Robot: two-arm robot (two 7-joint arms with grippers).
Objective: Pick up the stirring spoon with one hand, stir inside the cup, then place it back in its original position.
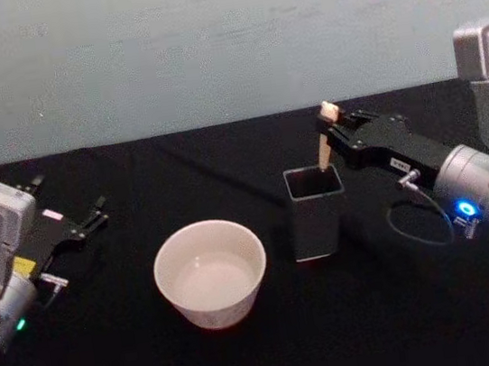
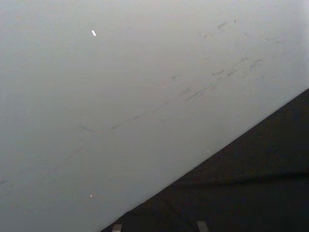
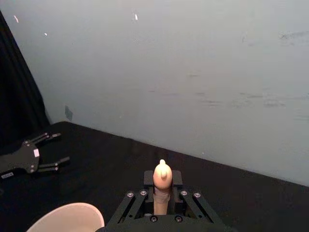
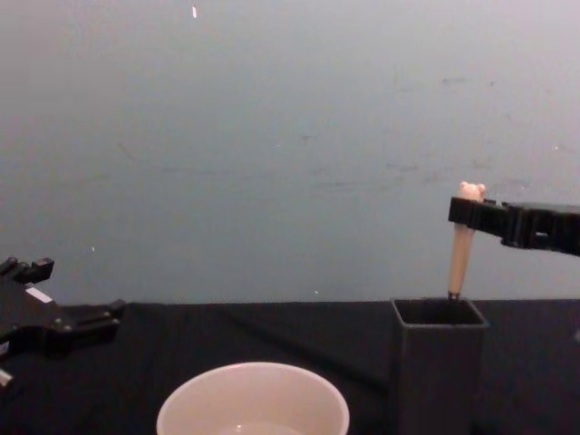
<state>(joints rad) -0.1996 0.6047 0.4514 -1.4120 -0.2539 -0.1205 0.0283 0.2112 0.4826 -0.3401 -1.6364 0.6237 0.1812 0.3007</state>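
One black tabletop [image 1: 252,364], grey wall [image 1: 207,43].

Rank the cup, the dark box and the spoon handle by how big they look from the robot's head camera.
1. Cup, clearly the widest.
2. Box, narrower but tall.
3. Spoon; just its handle shows above the box, held by the right pincer.

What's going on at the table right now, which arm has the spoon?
The right gripper is shut on the top of the beige-handled stirring spoon, whose lower end stands inside the dark grey square box holder. The wide cream-white round cup sits on the black table to the holder's left. The left gripper rests open at the table's left side, away from both.
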